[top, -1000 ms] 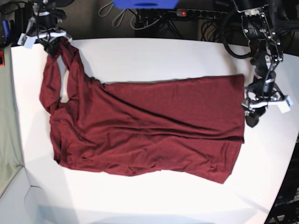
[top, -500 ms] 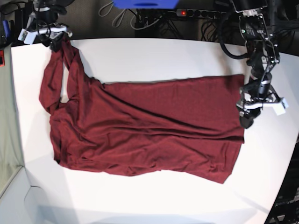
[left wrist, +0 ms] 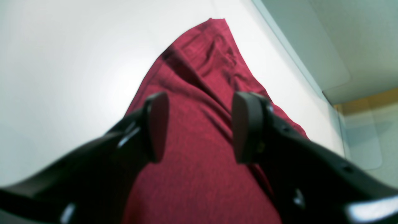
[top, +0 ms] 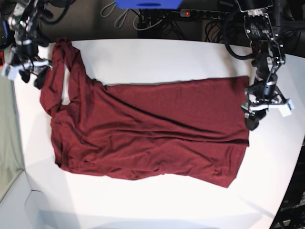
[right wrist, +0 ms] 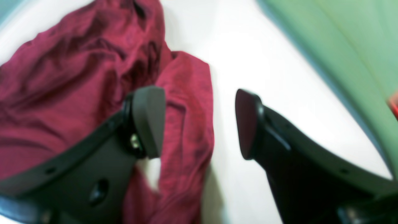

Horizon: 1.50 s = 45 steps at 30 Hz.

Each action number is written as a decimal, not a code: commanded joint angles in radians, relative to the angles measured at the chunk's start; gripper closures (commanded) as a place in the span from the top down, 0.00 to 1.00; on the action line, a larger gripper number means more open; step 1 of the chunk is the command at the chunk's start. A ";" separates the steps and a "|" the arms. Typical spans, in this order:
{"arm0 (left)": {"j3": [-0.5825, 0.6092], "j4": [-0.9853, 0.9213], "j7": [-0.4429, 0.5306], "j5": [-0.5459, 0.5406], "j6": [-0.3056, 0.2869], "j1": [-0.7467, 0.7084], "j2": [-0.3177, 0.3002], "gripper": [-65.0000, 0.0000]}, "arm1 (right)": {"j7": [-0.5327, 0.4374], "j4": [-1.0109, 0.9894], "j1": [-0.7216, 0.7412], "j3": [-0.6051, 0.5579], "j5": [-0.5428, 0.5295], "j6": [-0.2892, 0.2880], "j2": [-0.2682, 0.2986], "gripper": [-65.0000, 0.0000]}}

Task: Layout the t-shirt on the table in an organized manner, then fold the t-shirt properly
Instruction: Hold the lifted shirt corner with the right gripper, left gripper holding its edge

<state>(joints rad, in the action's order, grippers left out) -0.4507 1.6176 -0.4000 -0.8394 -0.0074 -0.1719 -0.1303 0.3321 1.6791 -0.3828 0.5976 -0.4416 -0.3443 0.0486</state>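
Note:
The dark maroon t-shirt (top: 152, 129) lies spread across the white table (top: 167, 57), hem to the right, and one sleeve (top: 64, 52) stretches up to the far left corner. My right gripper (top: 35, 78) hovers open just left of that sleeve. In the right wrist view its fingers (right wrist: 149, 121) stand wide apart over the sleeve's edge (right wrist: 186, 102) and bare table. My left gripper (top: 251, 121) sits at the hem's right edge. The left wrist view shows it open (left wrist: 199, 127) above the t-shirt (left wrist: 199, 93), with nothing pinched.
Cables and a power strip (top: 190, 13) run behind the table's far edge, beside a blue object (top: 148, 4). The table's left edge borders a grey-green floor (right wrist: 342, 46). The table's dark curved rim (top: 290, 191) cuts in at the right.
My right gripper opened and moved left and nearer. The sleeve still rests on the table. The left gripper barely shifted.

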 commanded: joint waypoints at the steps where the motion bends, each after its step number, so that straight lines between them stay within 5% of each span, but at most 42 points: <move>1: -0.003 0.022 0.017 -0.010 -0.012 0.008 -0.009 0.49 | -0.032 -0.017 0.034 -0.009 0.003 0.001 0.024 0.57; 5: -0.003 0.022 0.017 -0.010 -0.012 0.007 -0.010 0.49 | 0.009 -0.147 0.153 -0.037 0.102 -0.002 0.075 0.57; 13: -0.003 0.022 0.017 -0.010 -0.010 0.005 -0.010 0.49 | 0.068 -0.276 0.348 -0.037 0.286 -0.005 0.078 0.57; 24: -0.004 0.022 0.023 -0.010 -0.009 0.007 -0.012 0.49 | 0.060 -0.466 0.428 -0.037 0.384 -0.005 0.089 0.56; 27: -0.004 0.022 0.023 -0.010 -0.009 0.008 -0.012 0.49 | 0.060 -0.465 0.419 -0.037 0.382 -0.005 0.089 0.41; 31: -0.004 0.022 0.020 -0.010 -0.009 0.012 -0.010 0.49 | 0.060 -0.448 0.388 -0.018 0.376 -0.005 0.089 0.00; 32: -0.004 0.022 0.020 -0.010 -0.009 0.013 -0.009 0.49 | 0.060 -0.423 0.376 0.000 0.376 -0.005 0.084 0.00; 35: -0.004 0.022 0.019 -0.010 -0.009 0.015 -0.009 0.49 | 0.058 -0.311 0.339 0.057 0.375 -0.012 0.038 0.00; 43: 0.000 0.060 0.019 -0.010 -0.010 0.005 -0.007 0.49 | 0.060 0.143 0.267 0.206 0.370 -0.198 -0.192 0.00; 45: 0.000 0.074 0.017 -0.010 -0.010 -0.005 -0.007 0.49 | 0.068 0.238 0.258 0.213 0.324 -0.232 -0.206 0.00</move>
<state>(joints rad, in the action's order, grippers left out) -0.4484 1.6714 -0.4023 -0.8391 -0.0074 -0.1791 -0.1291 0.4385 1.8984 -0.1318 0.8043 -0.1043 -0.5781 -0.1757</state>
